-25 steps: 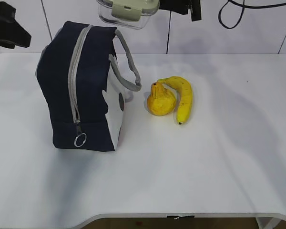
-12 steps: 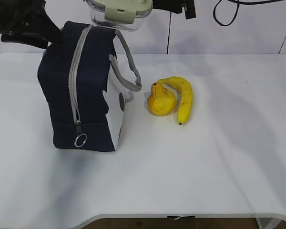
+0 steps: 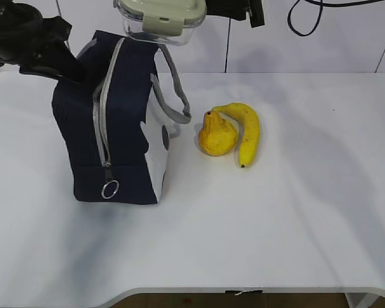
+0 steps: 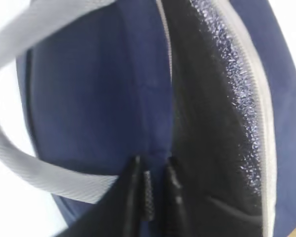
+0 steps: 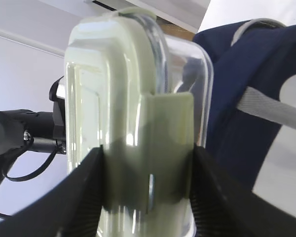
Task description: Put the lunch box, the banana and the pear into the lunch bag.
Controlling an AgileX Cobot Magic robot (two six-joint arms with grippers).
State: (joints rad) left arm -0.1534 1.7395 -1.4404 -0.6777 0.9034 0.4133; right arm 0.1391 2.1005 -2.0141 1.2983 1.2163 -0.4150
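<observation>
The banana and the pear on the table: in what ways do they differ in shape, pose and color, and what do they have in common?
The banana is long, slim and curved; the pear is squat and lumpy. The banana lies flat and arcs around the pear's right side; the pear stands with its stem end up. The banana is pure yellow with dark tips; the pear is more yellow-orange. Both rest on the white table, close together, right of the lunch bag, and no gripper holds either.
</observation>
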